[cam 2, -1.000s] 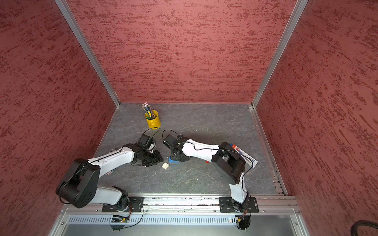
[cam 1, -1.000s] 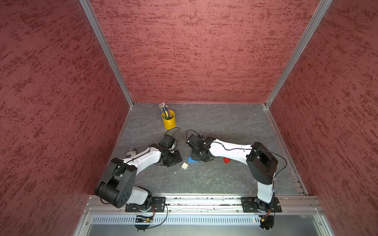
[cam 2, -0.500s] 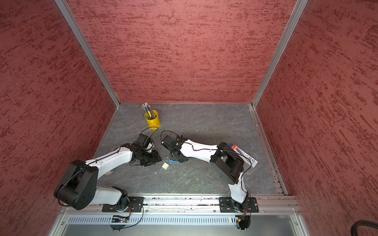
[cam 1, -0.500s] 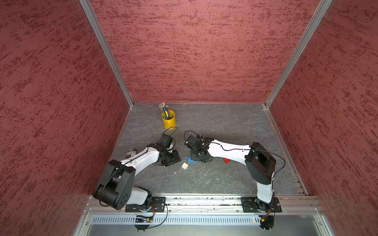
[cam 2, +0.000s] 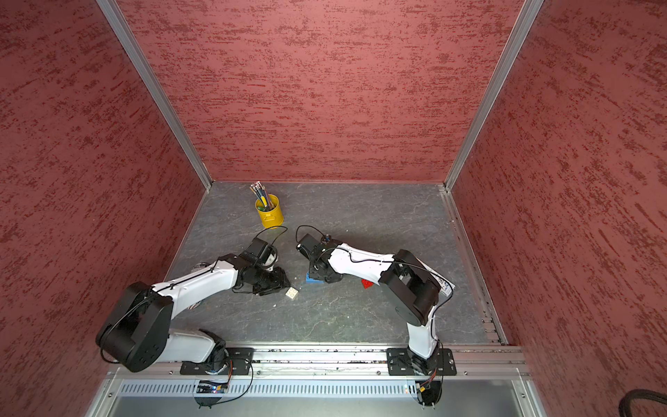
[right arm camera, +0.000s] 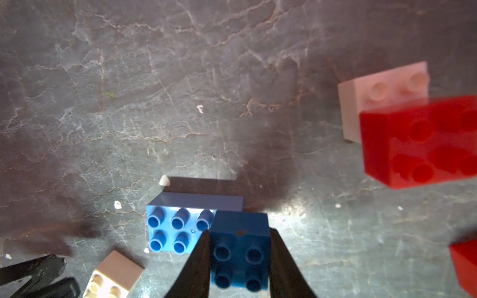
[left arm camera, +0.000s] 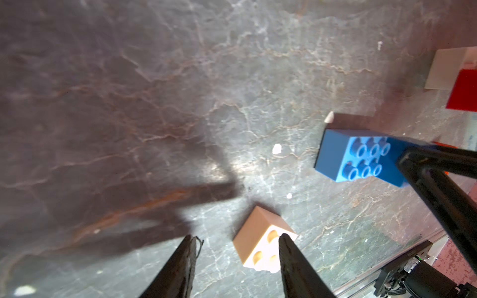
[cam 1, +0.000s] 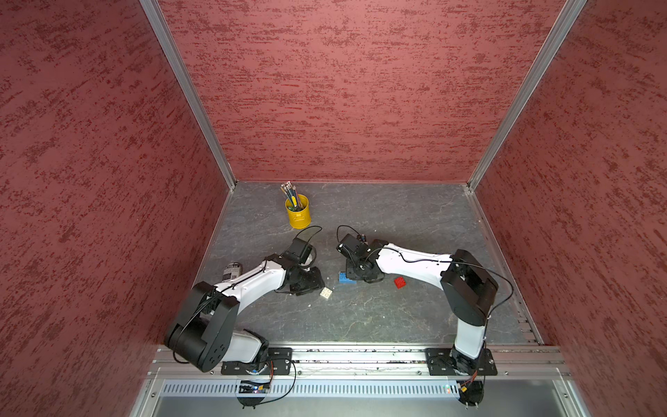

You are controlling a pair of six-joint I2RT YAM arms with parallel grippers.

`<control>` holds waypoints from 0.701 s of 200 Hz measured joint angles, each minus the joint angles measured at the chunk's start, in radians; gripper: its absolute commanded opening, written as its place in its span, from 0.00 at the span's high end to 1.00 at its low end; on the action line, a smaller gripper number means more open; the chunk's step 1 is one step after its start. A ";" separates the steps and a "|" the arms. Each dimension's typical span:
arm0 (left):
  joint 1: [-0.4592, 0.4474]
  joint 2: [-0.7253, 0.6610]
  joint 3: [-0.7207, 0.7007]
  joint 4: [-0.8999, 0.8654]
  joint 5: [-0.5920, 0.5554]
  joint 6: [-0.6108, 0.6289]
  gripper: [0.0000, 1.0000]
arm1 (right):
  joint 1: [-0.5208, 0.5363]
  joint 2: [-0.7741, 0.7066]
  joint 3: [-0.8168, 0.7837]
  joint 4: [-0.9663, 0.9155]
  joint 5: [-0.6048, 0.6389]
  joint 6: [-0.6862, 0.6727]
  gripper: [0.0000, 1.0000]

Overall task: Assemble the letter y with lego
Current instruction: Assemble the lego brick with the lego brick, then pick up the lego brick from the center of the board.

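Right gripper [right arm camera: 240, 232] pinched small blue brick [right arm camera: 240, 258] tight. Brick hung over one end of long blue brick [right arm camera: 175, 227]; touching or not, could not tell. Left gripper [left arm camera: 236, 237] spread apart, pinched nothing; white brick [left arm camera: 258, 242] lay on floor [left arm camera: 154, 103] by one finger [left arm camera: 294, 263]. In both top views, red brick [cam 1: 399, 282] lay right of blue ones, near middle of frame. Letter y not built yet.
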 measured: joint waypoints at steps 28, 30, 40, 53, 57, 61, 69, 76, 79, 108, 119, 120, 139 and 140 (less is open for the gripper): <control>-0.029 -0.013 0.015 -0.012 -0.011 -0.008 0.44 | -0.005 -0.002 -0.002 0.000 0.001 -0.021 0.60; -0.032 -0.014 0.016 -0.013 -0.014 -0.009 0.44 | -0.006 -0.003 -0.002 0.000 0.001 -0.022 0.59; -0.042 -0.019 0.023 -0.019 -0.021 -0.014 0.44 | -0.008 -0.006 -0.008 0.000 0.002 -0.029 0.55; -0.053 -0.022 0.031 -0.026 -0.026 -0.020 0.43 | -0.013 -0.014 -0.019 -0.002 0.002 -0.040 0.51; -0.056 -0.023 0.034 -0.029 -0.027 -0.020 0.43 | -0.015 -0.018 -0.023 -0.002 0.003 -0.043 0.50; -0.058 -0.023 0.036 -0.032 -0.030 -0.022 0.42 | -0.017 -0.021 -0.026 -0.002 0.002 -0.045 0.49; -0.063 -0.024 0.039 -0.038 -0.032 -0.024 0.42 | -0.021 -0.030 -0.031 -0.001 0.002 -0.051 0.49; -0.066 -0.025 0.040 -0.044 -0.036 -0.025 0.42 | -0.024 -0.038 -0.034 -0.002 0.002 -0.055 0.48; -0.068 -0.026 0.041 -0.047 -0.038 -0.026 0.41 | -0.025 -0.042 -0.035 -0.001 0.002 -0.058 0.48; -0.089 -0.032 0.048 -0.074 -0.053 -0.027 0.39 | -0.034 -0.111 -0.062 0.010 0.002 -0.077 0.47; -0.097 -0.032 0.051 -0.082 -0.057 -0.027 0.39 | -0.039 -0.142 -0.079 0.018 0.000 -0.082 0.47; -0.097 -0.032 0.051 -0.082 -0.058 -0.027 0.39 | -0.039 -0.143 -0.080 0.018 0.000 -0.083 0.47; -0.112 -0.030 0.054 -0.089 -0.064 -0.027 0.39 | -0.047 -0.198 -0.115 0.038 -0.003 -0.097 0.47; -0.114 -0.029 0.054 -0.090 -0.064 -0.027 0.39 | -0.047 -0.200 -0.116 0.039 -0.003 -0.098 0.47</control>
